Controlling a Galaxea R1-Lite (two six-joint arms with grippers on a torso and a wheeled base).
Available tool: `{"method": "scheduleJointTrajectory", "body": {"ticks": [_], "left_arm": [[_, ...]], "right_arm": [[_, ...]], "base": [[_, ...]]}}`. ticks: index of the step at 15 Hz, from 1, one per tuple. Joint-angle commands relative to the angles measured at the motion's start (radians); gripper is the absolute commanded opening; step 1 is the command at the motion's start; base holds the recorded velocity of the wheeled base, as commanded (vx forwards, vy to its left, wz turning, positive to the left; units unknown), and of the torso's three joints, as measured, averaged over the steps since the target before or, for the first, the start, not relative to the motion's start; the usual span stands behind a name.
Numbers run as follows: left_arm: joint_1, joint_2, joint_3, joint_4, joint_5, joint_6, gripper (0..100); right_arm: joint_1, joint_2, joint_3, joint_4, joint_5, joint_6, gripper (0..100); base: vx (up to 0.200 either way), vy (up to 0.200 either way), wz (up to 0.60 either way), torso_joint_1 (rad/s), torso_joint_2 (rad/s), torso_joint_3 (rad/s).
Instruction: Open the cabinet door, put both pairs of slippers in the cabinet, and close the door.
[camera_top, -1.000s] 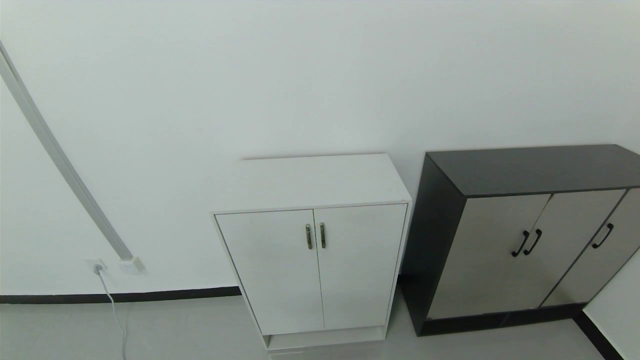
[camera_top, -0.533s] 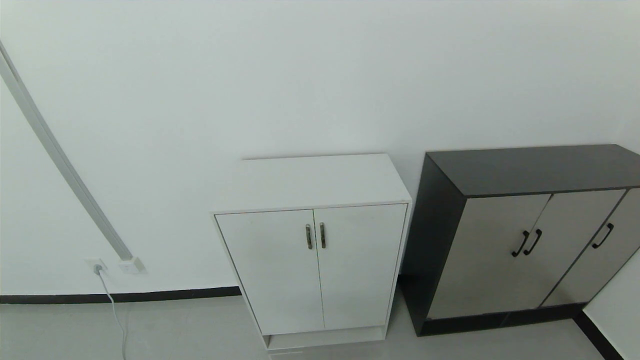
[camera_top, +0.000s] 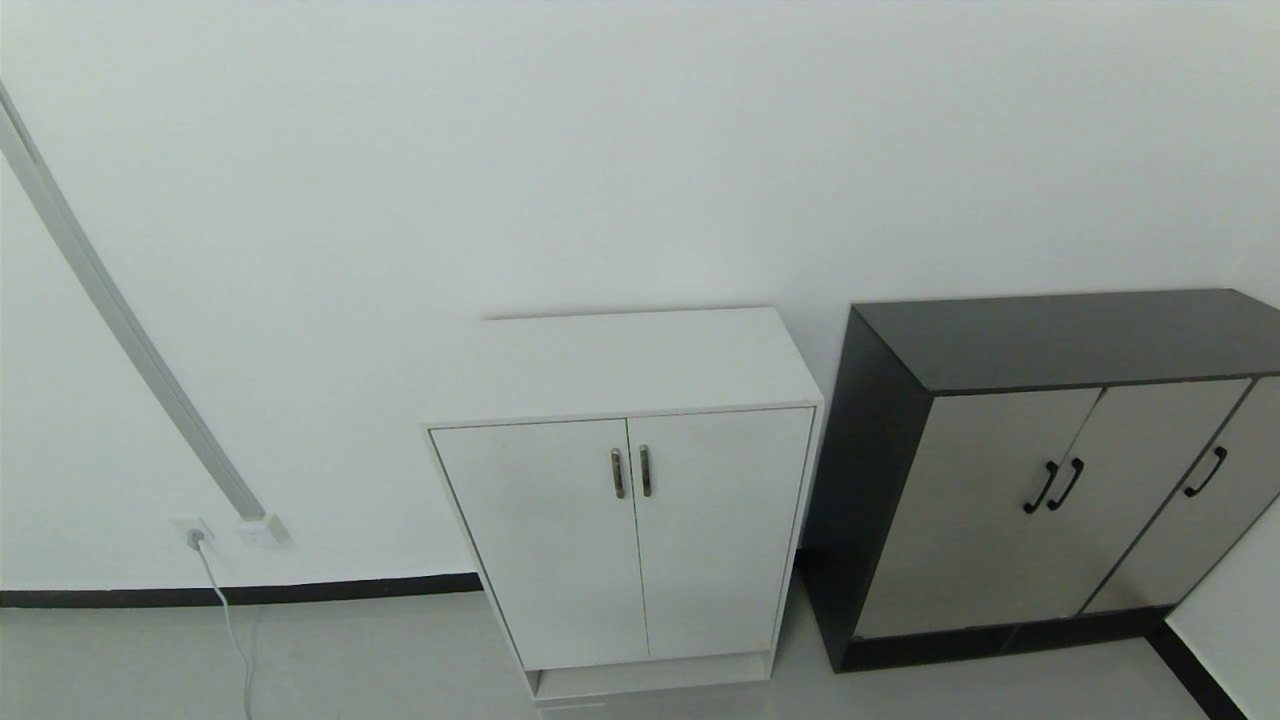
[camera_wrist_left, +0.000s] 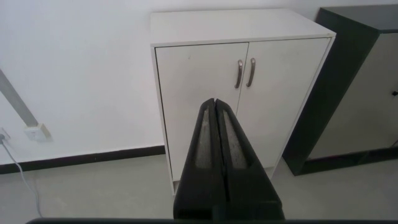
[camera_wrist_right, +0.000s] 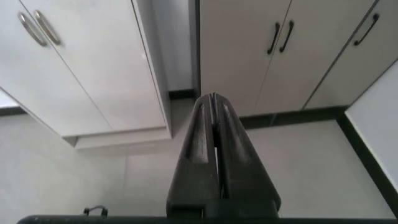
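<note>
A white two-door cabinet (camera_top: 625, 500) stands against the wall with both doors closed and two metal handles (camera_top: 631, 472) side by side at the middle. The left wrist view faces that white cabinet (camera_wrist_left: 242, 99) from a distance, with my left gripper (camera_wrist_left: 215, 102) shut and empty in front of it. My right gripper (camera_wrist_right: 213, 98) is shut and empty too, held above the floor before the gap between the white cabinet (camera_wrist_right: 74, 68) and the dark cabinet (camera_wrist_right: 292, 56).
A black cabinet with grey doors (camera_top: 1060, 470) stands right beside the white one. A side wall (camera_top: 1235, 620) closes in at the far right. A wall socket with a white cable (camera_top: 215, 590) and a slanted cable duct (camera_top: 120, 320) are on the left. Grey floor (camera_top: 350, 660) lies open before the cabinets.
</note>
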Motion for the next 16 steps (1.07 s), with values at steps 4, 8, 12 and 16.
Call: {"method": "scheduleJointTrajectory", "body": {"ticks": [4, 8, 12, 16], "left_arm": [[0.0, 0.001, 0.0, 0.0, 0.0, 0.0, 0], [0.0, 0.001, 0.0, 0.0, 0.0, 0.0, 0], [0.0, 0.001, 0.0, 0.0, 0.0, 0.0, 0], [0.0, 0.001, 0.0, 0.0, 0.0, 0.0, 0]], "right_arm": [[-0.016, -0.109, 0.0, 0.0, 0.0, 0.0, 0], [-0.019, -0.138, 0.0, -0.002, 0.0, 0.001, 0], [-0.017, -0.144, 0.0, -0.005, -0.006, 0.036, 0], [-0.002, -0.19, 0.0, -0.008, -0.063, 0.072, 0]], "base": [[0.0, 0.0, 0.0, 0.0, 0.0, 0.0], [0.0, 0.0, 0.0, 0.0, 0.0, 0.0], [0.0, 0.0, 0.0, 0.0, 0.0, 0.0], [0.0, 0.0, 0.0, 0.0, 0.0, 0.0]]}}
